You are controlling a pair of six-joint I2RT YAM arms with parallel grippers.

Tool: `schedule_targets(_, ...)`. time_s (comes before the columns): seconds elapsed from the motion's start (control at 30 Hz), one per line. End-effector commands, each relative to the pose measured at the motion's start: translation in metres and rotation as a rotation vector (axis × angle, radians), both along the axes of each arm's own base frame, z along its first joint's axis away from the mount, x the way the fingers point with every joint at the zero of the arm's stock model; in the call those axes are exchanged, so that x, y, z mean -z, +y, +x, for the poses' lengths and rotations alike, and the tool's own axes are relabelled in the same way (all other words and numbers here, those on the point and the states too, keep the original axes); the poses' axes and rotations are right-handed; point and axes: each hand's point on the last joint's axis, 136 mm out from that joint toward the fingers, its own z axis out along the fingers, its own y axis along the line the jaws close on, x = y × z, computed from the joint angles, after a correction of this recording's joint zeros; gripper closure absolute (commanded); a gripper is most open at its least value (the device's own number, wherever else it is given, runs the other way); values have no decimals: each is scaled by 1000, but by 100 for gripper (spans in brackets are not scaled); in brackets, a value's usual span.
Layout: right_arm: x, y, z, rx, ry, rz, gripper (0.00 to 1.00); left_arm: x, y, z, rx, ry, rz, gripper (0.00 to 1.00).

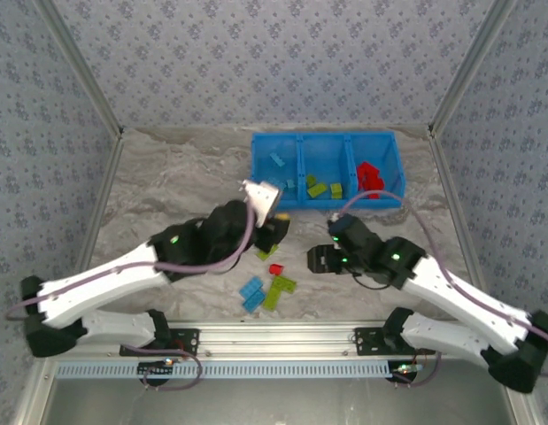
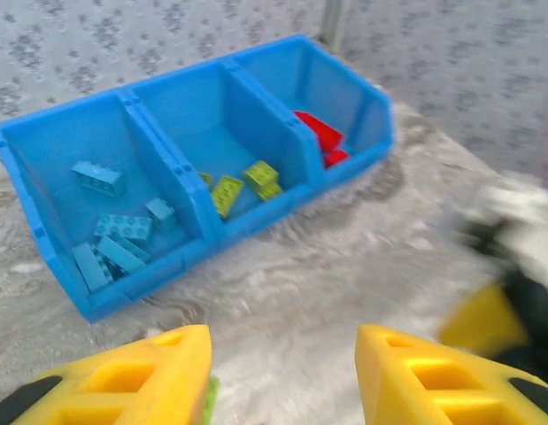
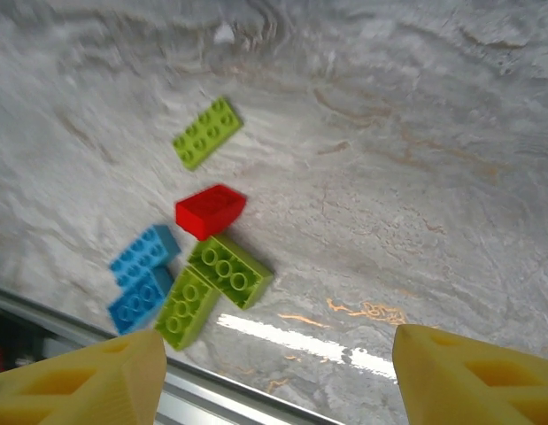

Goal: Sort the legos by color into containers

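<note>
Left gripper (image 2: pixel 282 350): jaws stood partly open, with only bare table (image 2: pixel 300 283) between the yellow fingers (image 2: pixel 158 372). A sliver of lime showed at the inner edge of one finger. I could not tell whether it touched. No brick was gripped.

Right gripper (image 3: pixel 278 354): jaws were open wider, with nothing between them.

From above, both grippers hung on the near side of the tray (image 1: pixel 327 202). The left one was just off the tray's left end and the right one was off its middle.

Tray contents, left wrist view:
- left compartment (image 2: pixel 52 168): several light-blue bricks (image 2: pixel 123 228), lying at mixed angles
- middle compartment (image 2: pixel 189 111): a few lime bricks (image 2: pixel 227 193), gathered toward its front
- right compartment (image 2: pixel 318 80): red bricks (image 2: pixel 320 135), partly hidden by the divider

No colour was mixed with another. In the top view the tray's long axis ran left to right.

Six loose legos lay on the table on the tray's near side, well apart from it. In the right wrist view:
- lone lime brick (image 3: pixel 207 133): studs up, long axis running lower left to upper right. Of the six, it lay nearest the tray.
- red brick (image 3: pixel 211 211): long axis nearly level. I could not make out its studs.
- two lime bricks (image 3: pixel 229 270): just on the near side of the red brick, touching at a right angle, studs up.
- two light-blue bricks (image 3: pixel 145 255): side by side and touching, long axes parallel to that of the lone lime brick.
</note>
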Motion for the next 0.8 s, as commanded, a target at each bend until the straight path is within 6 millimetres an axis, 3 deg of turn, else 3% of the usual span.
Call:
schedule_targets(0.0,-10,31,20,-135,-125,-83,23,49,53,-25,-67,41,193,51)
schedule_targets(0.1,3,57,32,-242,-141,-165,12,74,75,-51,-67,169,153,43)
schedule_targets(0.2,22,77,46,-302,-142,-227,1,96,78,-73,-39,307,74,32)
schedule_targets(0.27,33,88,55,-338,-137,-257,0,109,83,-81,-50,375,58,26)
schedule_targets(0.4,60,113,59,-441,-58,-239,0,134,104,-89,-114,464,86,16)
schedule_targets(0.43,59,125,66,-454,-61,-214,0,139,108,-91,-124,486,99,13)
schedule_targets(0.6,94,136,77,-464,-2,-271,0,151,126,-93,-180,515,143,6)
schedule_targets(0.77,119,148,83,-479,49,-276,0,153,127,-87,-199,483,147,1)
